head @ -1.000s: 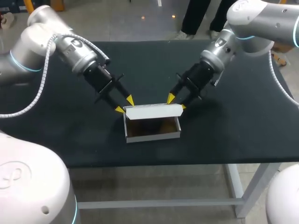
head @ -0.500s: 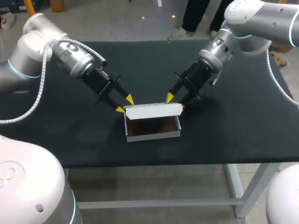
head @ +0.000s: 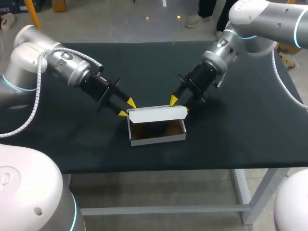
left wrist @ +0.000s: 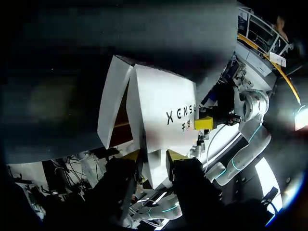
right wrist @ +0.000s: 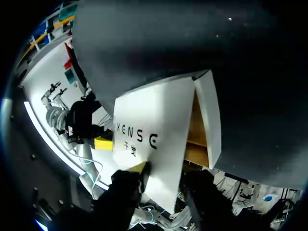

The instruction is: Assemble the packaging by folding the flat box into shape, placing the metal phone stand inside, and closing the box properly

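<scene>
Near the front edge of the black table [head: 231, 134] sits the white cardboard box [head: 157, 138], open, its brown inside in shadow, exactly where it was a second ago. Its white lid flap [head: 158, 114] stands up along the far wall, with dark printed lettering [left wrist: 182, 114] across its outer face. The left gripper [head: 126, 108] straddles the flap's left end and the right gripper [head: 179, 105] its right end, the fingers of both apart; a firm pinch cannot be confirmed. Behind them, the left arm [head: 67, 72] has swung lower and outward, and the right arm [head: 226, 48] has drawn slightly back.
</scene>
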Action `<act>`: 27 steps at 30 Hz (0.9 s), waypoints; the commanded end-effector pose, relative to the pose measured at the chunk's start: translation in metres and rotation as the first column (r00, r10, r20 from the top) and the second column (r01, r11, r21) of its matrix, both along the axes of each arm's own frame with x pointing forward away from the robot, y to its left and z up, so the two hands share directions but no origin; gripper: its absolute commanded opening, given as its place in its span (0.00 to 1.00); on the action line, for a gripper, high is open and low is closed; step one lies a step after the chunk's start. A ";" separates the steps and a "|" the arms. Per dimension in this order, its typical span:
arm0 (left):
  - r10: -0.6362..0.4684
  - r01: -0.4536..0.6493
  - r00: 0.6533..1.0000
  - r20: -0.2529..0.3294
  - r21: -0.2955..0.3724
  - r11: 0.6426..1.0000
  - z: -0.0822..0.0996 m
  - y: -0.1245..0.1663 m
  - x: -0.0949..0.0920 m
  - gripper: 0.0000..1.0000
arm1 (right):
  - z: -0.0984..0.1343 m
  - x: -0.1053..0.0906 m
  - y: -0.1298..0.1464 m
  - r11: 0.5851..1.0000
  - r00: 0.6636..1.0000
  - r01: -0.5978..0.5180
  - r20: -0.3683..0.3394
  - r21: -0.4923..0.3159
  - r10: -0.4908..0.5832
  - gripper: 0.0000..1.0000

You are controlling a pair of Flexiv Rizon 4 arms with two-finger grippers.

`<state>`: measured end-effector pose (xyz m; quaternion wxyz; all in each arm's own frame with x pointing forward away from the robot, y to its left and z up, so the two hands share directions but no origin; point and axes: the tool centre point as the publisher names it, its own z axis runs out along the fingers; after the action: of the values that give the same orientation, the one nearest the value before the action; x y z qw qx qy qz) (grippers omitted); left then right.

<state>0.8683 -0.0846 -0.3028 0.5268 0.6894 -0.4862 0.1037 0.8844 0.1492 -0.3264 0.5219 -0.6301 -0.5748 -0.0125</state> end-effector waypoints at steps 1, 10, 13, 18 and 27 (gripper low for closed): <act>0.021 -0.021 1.000 0.006 -0.019 1.000 -0.001 -0.005 -0.005 0.34 | -0.002 0.002 0.007 1.000 1.000 -0.009 -0.006 0.002 0.009 0.42; 0.026 -0.026 1.000 0.006 -0.028 0.999 -0.001 -0.007 -0.003 0.34 | -0.002 0.002 0.006 1.000 1.000 -0.009 -0.007 0.002 0.009 0.42; 0.031 -0.030 1.000 0.007 -0.032 0.999 -0.001 -0.007 -0.002 0.27 | -0.002 0.002 0.006 1.000 1.000 -0.010 -0.007 0.001 0.010 0.42; 0.036 -0.036 0.999 0.005 -0.037 0.999 -0.002 -0.007 0.000 0.10 | -0.003 0.001 0.005 1.000 1.000 -0.009 -0.008 0.001 0.009 0.42; 0.031 -0.031 1.000 0.002 -0.037 0.999 -0.003 -0.006 0.002 0.13 | -0.005 0.000 0.004 1.000 1.000 -0.008 -0.007 -0.002 0.008 0.42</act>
<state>0.8675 -0.0862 -0.3042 0.5360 0.6883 -0.4729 0.1241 0.8833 0.1479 -0.3297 0.5220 -0.6304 -0.5745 -0.0100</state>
